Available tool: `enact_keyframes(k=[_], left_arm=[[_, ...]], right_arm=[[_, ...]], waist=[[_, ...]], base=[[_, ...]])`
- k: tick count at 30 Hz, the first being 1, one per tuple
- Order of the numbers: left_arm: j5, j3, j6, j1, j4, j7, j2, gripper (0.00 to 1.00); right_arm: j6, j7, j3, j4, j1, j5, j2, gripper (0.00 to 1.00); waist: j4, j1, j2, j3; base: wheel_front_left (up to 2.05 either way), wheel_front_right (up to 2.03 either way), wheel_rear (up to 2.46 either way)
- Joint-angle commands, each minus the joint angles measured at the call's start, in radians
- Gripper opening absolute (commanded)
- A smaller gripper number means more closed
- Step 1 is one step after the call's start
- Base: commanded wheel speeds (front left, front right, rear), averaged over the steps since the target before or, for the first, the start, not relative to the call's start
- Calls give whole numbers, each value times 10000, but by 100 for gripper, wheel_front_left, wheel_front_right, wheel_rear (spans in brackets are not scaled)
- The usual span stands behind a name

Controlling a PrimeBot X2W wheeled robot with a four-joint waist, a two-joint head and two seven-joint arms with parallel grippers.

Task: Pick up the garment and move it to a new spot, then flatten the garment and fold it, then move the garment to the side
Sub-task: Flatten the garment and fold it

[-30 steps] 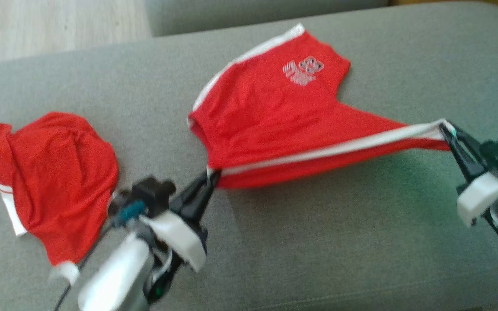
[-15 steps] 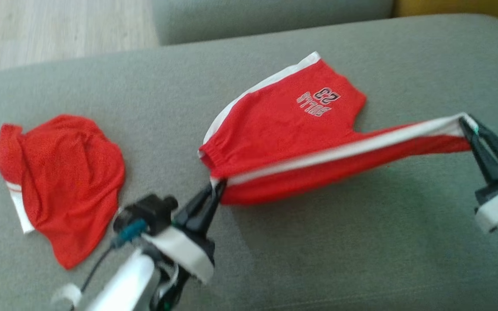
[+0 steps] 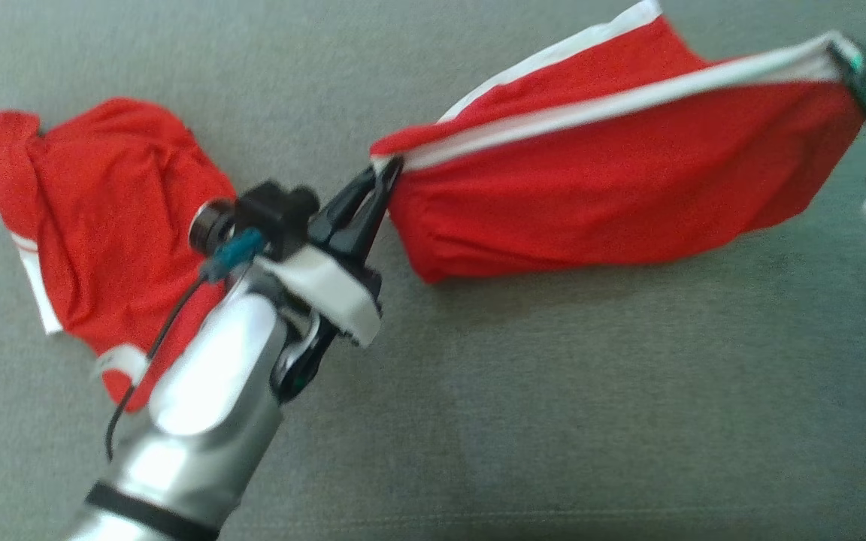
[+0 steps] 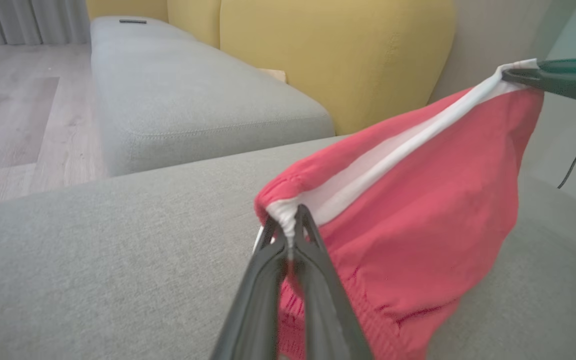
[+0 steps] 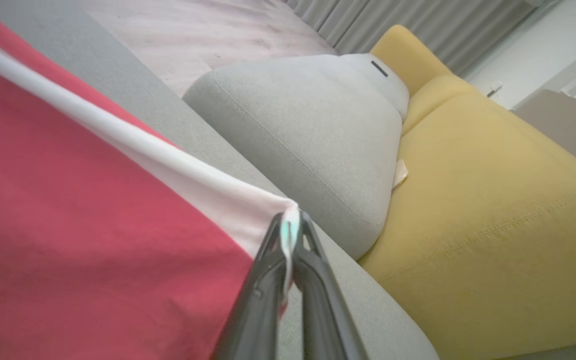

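Observation:
The garment (image 3: 613, 176), red shorts with white side stripes, hangs stretched in the air between my two grippers above the grey cushion (image 3: 553, 421). My left gripper (image 3: 386, 169) is shut on its left corner by the elastic waistband; the left wrist view shows the pinched white edge (image 4: 288, 220) and the red cloth (image 4: 418, 240) sagging below. My right gripper (image 3: 846, 56) is shut on the other corner at the upper right, and in the right wrist view its tips (image 5: 289, 225) clamp the white stripe of the garment (image 5: 93, 225). The lower hem droops toward the cushion.
A second red garment (image 3: 102, 233) lies crumpled on the cushion at the left, partly behind my left forearm (image 3: 207, 406). A yellow sofa back (image 4: 328, 55) and another grey seat cushion (image 4: 188, 100) stand beyond, with wooden floor (image 4: 13, 115) further off.
Both grippers have moved the shorts level over the cushion, so the cloth now hangs below the taut white stripe. The head camera has tilted down and closer.

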Motion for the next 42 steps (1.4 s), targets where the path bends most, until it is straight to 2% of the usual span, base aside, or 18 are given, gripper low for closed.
enact_keyframes(k=[1,10,16,25,32,33,34,39,42], left_arm=[[36,212,-25,-627,-95,-5,53,0],[-157,-334,-63,-1995,1045,-133,-401,0],[-375,-511,-68,-2500,1393,-177,-563,0],[-340,-463,-70,-2674,1315,-183,-676,0],[-270,-306,-70,-2751,1255,-184,-718,0],[-225,-256,-70,-2766,1267,-184,-722,51],[-176,-199,-70,-2773,1272,-184,-727,100],[50,45,-70,-2662,1471,-184,-753,100],[173,180,-70,-2464,1527,-185,-754,100]], right_arm=[[-9,43,220,15,-365,182,-502,0],[-9,170,2876,1228,-3015,1322,-1180,0],[-9,53,4413,1994,-4410,1785,-1317,0],[-9,-376,5759,3195,-5711,2359,-1165,0],[-9,-791,6369,3920,-6302,2538,-987,0],[-9,-912,6411,4040,-6382,2568,-938,32],[-9,-1045,6431,4165,-6428,2642,-873,100],[-9,-1707,6505,4845,-6379,2995,-499,100],[-9,-2243,6140,5345,-6178,3378,-242,100]], waist=[[383,-1,0,501],[789,-1,0,1395],[1013,-1,0,1769],[1278,-1,0,2083],[1350,-1,0,2290],[1349,-1,0,2308],[1346,-1,0,2319],[1224,-1,0,2095],[1075,-1,0,1769]], base=[[0,0,0],[0,0,0],[0,0,0],[0,0,0],[0,0,0],[0,0,0],[0,0,0],[0,0,0],[0,0,0]])
